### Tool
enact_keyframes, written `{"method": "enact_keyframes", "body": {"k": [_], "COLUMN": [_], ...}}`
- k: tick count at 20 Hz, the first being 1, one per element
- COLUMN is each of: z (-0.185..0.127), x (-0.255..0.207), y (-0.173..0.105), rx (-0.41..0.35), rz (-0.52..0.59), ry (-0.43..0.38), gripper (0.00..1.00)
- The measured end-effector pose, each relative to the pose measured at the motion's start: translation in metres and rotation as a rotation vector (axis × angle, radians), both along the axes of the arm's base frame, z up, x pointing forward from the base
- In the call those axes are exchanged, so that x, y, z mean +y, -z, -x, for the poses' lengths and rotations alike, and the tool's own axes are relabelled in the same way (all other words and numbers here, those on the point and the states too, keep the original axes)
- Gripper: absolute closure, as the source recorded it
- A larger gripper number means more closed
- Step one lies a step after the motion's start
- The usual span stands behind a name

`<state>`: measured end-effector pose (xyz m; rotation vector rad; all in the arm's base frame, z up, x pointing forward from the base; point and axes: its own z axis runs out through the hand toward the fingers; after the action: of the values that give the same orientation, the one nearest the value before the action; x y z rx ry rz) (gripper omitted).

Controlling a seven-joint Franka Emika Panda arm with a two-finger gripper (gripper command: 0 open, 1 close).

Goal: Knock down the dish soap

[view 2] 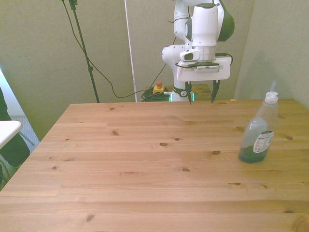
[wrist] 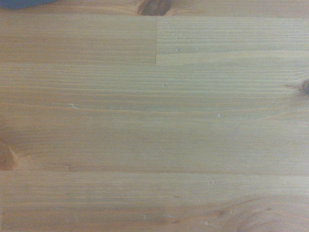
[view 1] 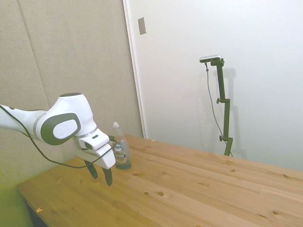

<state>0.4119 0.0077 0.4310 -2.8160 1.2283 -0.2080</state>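
Observation:
The dish soap (view 2: 258, 133) is a small clear bottle with a white cap, a blue-and-white label and teal-green liquid at its base. It stands upright near the table's edge at the front view's right, and shows in the side view as the dish soap (view 1: 121, 147) just behind the arm. My gripper (view 2: 201, 94) hangs above the table near its far edge, open, with nothing between its fingers. In the side view the gripper (view 1: 100, 173) is close beside the bottle, apart from it. The wrist view holds bare wood, with a bit of something blue at its top-left corner.
The wooden table (view 2: 145, 164) spreads wide toward the front view's left. A white object (view 2: 7, 130) juts in at that view's left edge. A red-and-yellow button (view 2: 158, 87) and cables lie by the robot's base behind the table.

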Motion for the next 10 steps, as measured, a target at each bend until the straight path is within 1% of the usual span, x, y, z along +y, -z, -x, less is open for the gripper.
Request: {"method": "enact_keyframes", "body": {"k": [2,3,5,10], "z": [0.0,0.0,-0.002,-0.009], "x": [0.0,0.004,0.017,0.048], "y": [0.0,-0.001,-0.011,-0.045], "rx": [0.002,0.004,-0.011,-0.063], "rz": [-0.001,-0.009,-0.035,-0.042], "ry": [0.001,0.005,0.012,0.058], "gripper": [0.0,1.0,1.0,1.0]}}
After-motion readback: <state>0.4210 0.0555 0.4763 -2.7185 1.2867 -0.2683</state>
